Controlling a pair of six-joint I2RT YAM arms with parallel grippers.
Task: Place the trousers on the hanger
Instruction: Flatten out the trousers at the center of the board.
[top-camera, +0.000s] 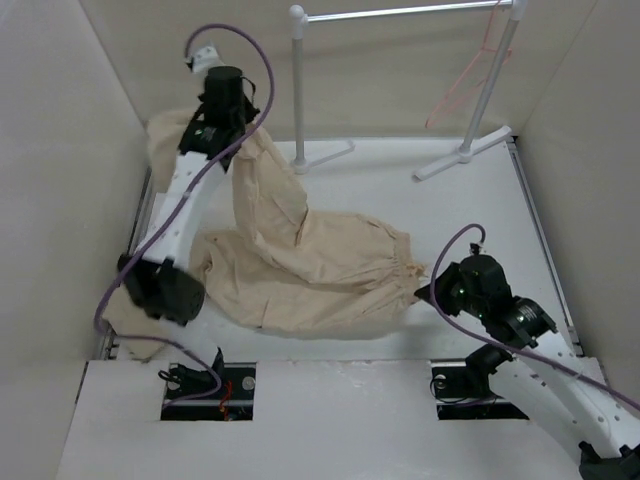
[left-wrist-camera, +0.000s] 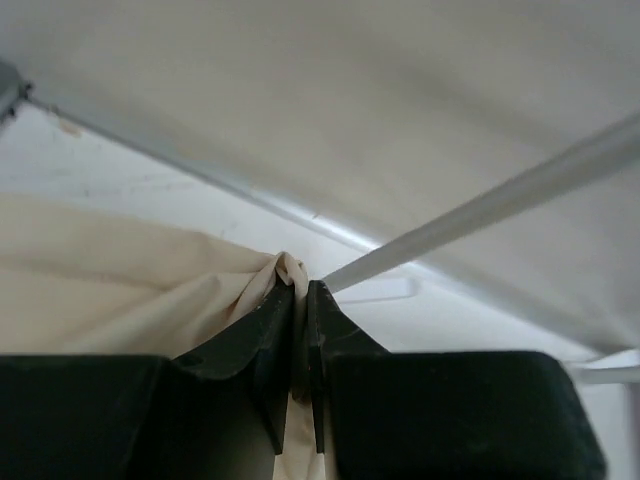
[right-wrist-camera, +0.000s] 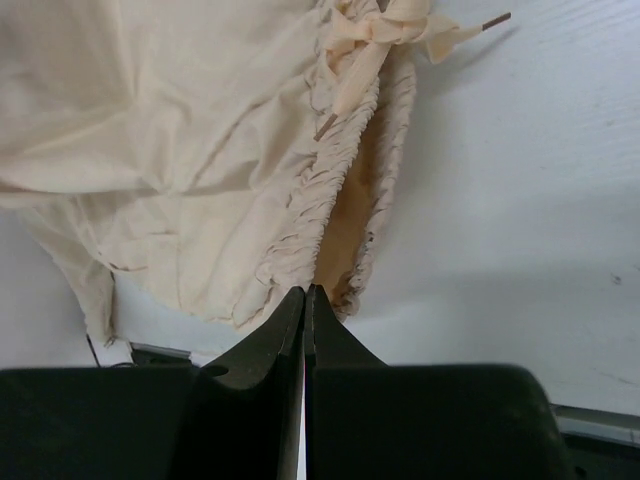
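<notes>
The beige trousers (top-camera: 300, 260) lie crumpled across the table's middle, with one leg pulled up toward the far left. My left gripper (top-camera: 215, 115) is raised there, and the left wrist view shows this gripper (left-wrist-camera: 300, 290) shut on a bunched fold of trousers (left-wrist-camera: 120, 280). My right gripper (top-camera: 422, 290) sits at the waistband's right end. In the right wrist view this gripper (right-wrist-camera: 304, 292) is shut, its tips against the gathered waistband edge of the trousers (right-wrist-camera: 180, 120), and no cloth shows between them. The pink hanger (top-camera: 470, 75) hangs from the rack's rail at the back right.
A white rack (top-camera: 298, 90) with a metal rail (top-camera: 400, 12) stands at the back, its feet spread on the table. One rack tube (left-wrist-camera: 480, 215) runs close past the left gripper. White walls enclose the table on the left, back and right. A drawstring (right-wrist-camera: 390, 25) trails from the waistband.
</notes>
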